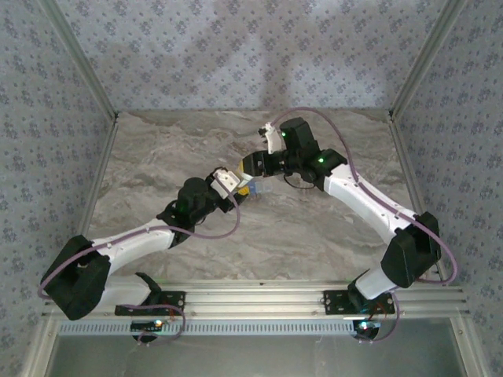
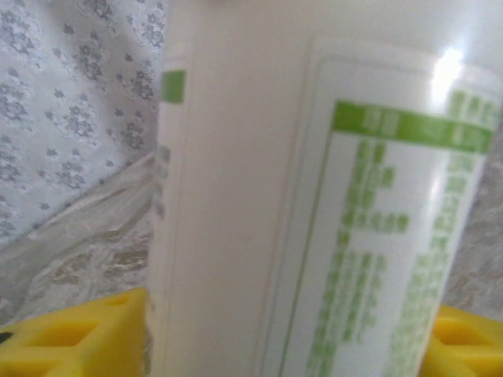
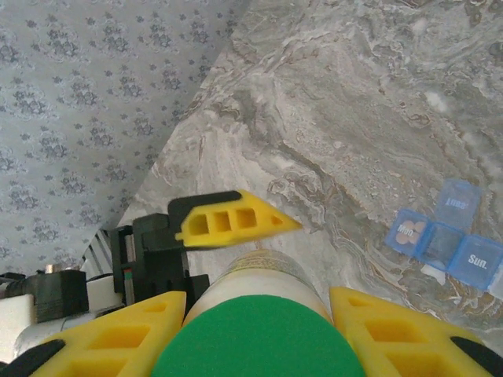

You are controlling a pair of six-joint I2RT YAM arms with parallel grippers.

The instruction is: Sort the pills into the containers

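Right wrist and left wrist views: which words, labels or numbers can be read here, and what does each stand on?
"Sun." in white on a blue lid of the pill box.
Upper lid and left lid of the same box: white print, too blurred to read.
White bottle: green print on its label, too blurred to read.

Soft even light, blurred bottle (image 2: pixel 314 196) close-up, small glare

White-shelled left arm (image 1: pixel 134 239) at 8 o'clock and right arm (image 1: pixel 369 200) at 4 o'clock in the top view share chunky black joints and looping mauve cables (image 1: pixel 445 239). Green lights (image 1: pixel 321 160) dot the right arm. The jaws are yellow plastic with rectangular cut-outs, black-tipped.
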